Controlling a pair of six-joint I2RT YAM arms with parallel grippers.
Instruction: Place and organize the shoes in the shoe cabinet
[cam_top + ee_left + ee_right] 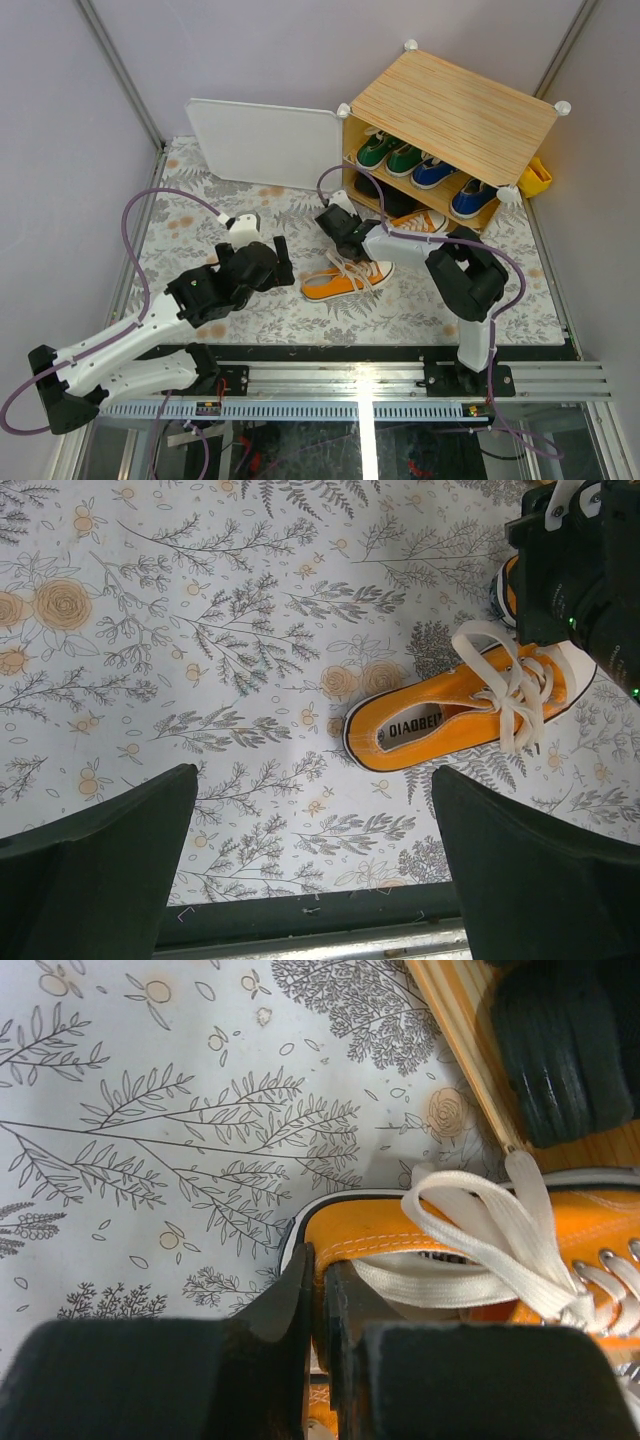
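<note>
My right pincer (318, 1270) clamped on orange sneaker (400, 1235) heel rim beside cabinet (460, 1050); left pincer (312, 775) apart, second sneaker (450, 725) ahead.

Top cam: high behind the arm bases, pitched down and forward, far enough back to take in the whole floral mat (290, 210); shoe cabinet (450, 130) at 1 o'clock. Left wrist cam: almost straight down, mid height, left gripper (312, 780) framing 6 o'clock. Right wrist cam: very close to the mat, cabinet floor edge at 1 o'clock. Top and left wrist overlap on the loose orange sneaker (347, 280), at 3 o'clock in the wrist view.
</note>
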